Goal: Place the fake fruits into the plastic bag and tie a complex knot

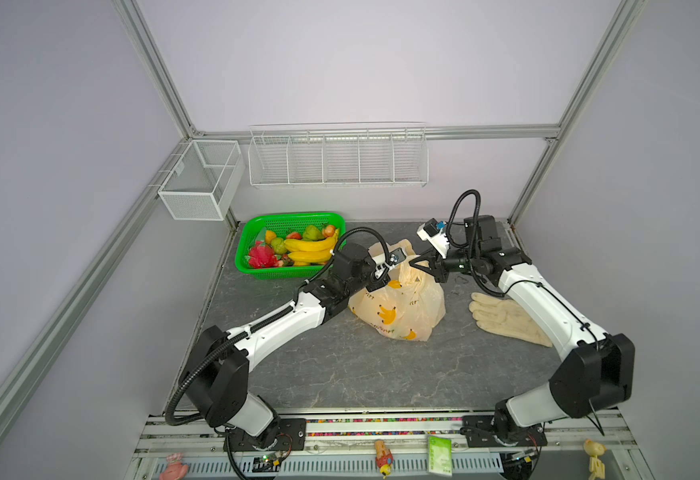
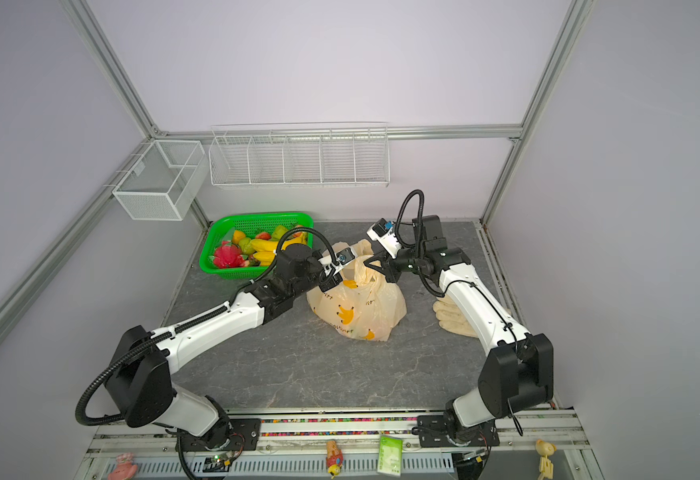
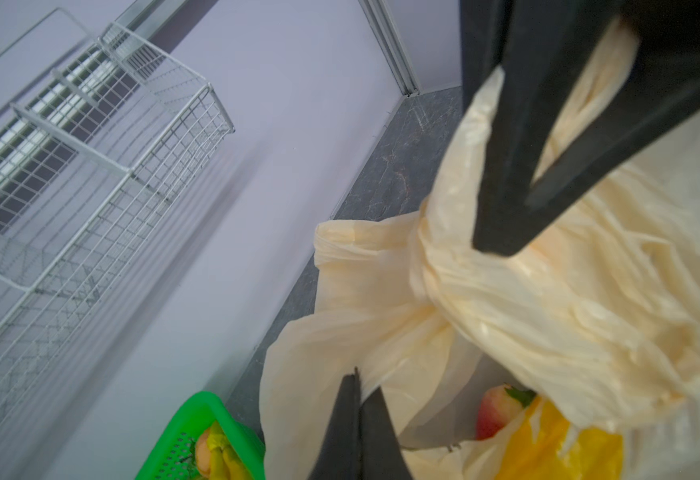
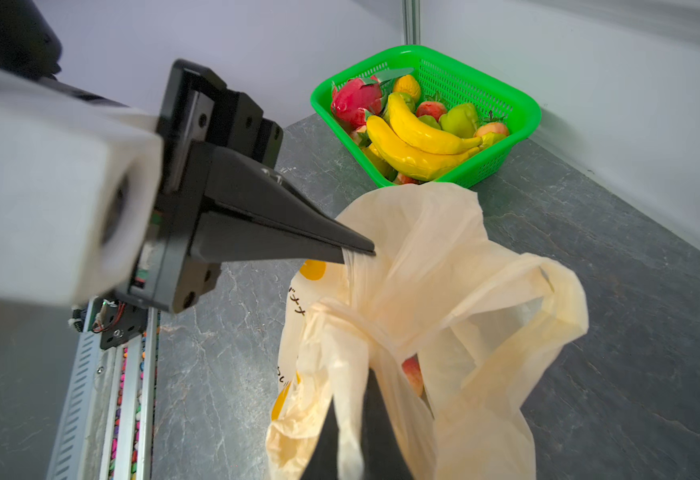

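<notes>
Two grips | left claw (image 4: 360, 251) pinched on plastic bag (image 4: 443, 249); right claw (image 4: 352, 390) clamped on it likewise

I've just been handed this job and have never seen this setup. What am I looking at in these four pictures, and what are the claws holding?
It's two robot arms on a grey table, each ending in a two-finger claw. Two pictures look down from overhead and are nearly identical; the other two come from cameras on the arms' wrists. On the table: a green basket of toy fruit, a cream plastic bag with at least one fruit inside, and a glove. The left claw and right claw are both shut, each pinching the bag's gathered top.
</notes>
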Robot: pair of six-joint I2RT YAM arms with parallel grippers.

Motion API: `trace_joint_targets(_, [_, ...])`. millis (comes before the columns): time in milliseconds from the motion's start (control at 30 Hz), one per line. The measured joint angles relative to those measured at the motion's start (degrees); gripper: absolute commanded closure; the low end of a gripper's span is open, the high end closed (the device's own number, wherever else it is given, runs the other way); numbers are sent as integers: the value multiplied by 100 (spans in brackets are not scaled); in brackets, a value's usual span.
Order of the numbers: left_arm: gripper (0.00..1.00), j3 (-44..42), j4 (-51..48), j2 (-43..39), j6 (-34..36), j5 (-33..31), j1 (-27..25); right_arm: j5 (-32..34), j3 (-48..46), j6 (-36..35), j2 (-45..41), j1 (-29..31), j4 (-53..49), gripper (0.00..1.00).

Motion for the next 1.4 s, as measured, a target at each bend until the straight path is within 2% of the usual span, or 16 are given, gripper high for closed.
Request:
trace_joint_targets(233, [100,-367,-83,-667,-415,219,15,345,-149,-435,-9,214,562,93])
trace_joint_targets(400, [100,-748,-98,-1064,-763,393,26,179,-149,-841,-9,275,828,93])
trace_joint_targets(467, [83,-863,-87,-1180,-901,431,26,13,-146,-1008,-9,280,863,93])
trace_joint_targets(567, [65,-911,-101,-1272,-1049,448,33,-173,-122,-1250,15,280,804,93])
trace_joint_targets(733, [47,-772,-356,-1311,-1121,533,118,-426,-101,-1674,35,280,605,94])
trace_joint_targets(800, [38,-603,-560,-1311,-1128,739,238,-511,-81,-1801,42,280,525,94])
trace_joint_targets(867, [33,-345,-802,-1303,-1161,1104,431,-577,-50,-1902,55,280,448,93])
trace_joint_targets(967, [31,199,-1187,-1158,-1134,1639,634,-664,-2,-1976,90,280,424,93])
trace_joint_targets(1133, [30,1067,-1755,-555,-1069,2363,651,-730,9,-2011,120,280,422,93])
trace_joint_targets(1400, [27,1775,-2767,348,-778,2791,649,-745,9,-2011,125,280,422,93])
